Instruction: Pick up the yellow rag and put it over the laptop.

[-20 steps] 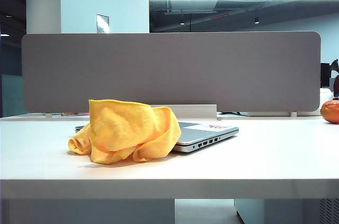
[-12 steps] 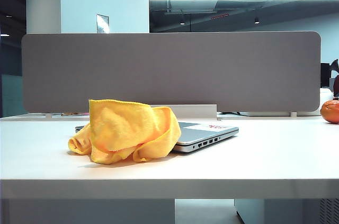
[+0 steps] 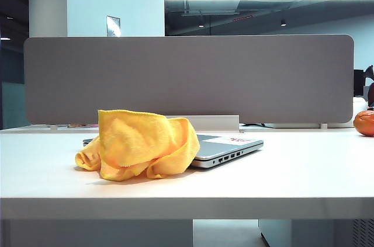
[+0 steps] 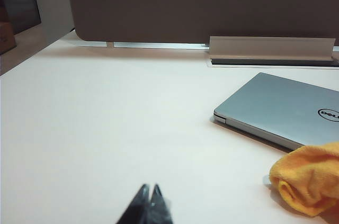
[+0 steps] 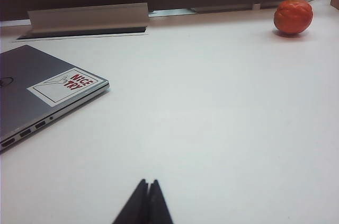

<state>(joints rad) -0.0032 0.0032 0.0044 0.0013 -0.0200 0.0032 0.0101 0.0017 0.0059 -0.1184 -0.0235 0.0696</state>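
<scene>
My left gripper (image 4: 149, 195) and right gripper (image 5: 148, 188) both hang over bare table (image 3: 304, 171) with fingers pressed together, holding nothing, while the yellow rag (image 3: 140, 143) lies crumpled against the closed laptop's (image 3: 225, 146) near corner, and an orange (image 5: 293, 16) sits far right.

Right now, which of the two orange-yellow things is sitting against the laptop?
The rag, a crumpled cloth leaning on the laptop. The round fruit sits alone at the table's far right. Both grippers, left and right, are shut, touching neither.
</scene>
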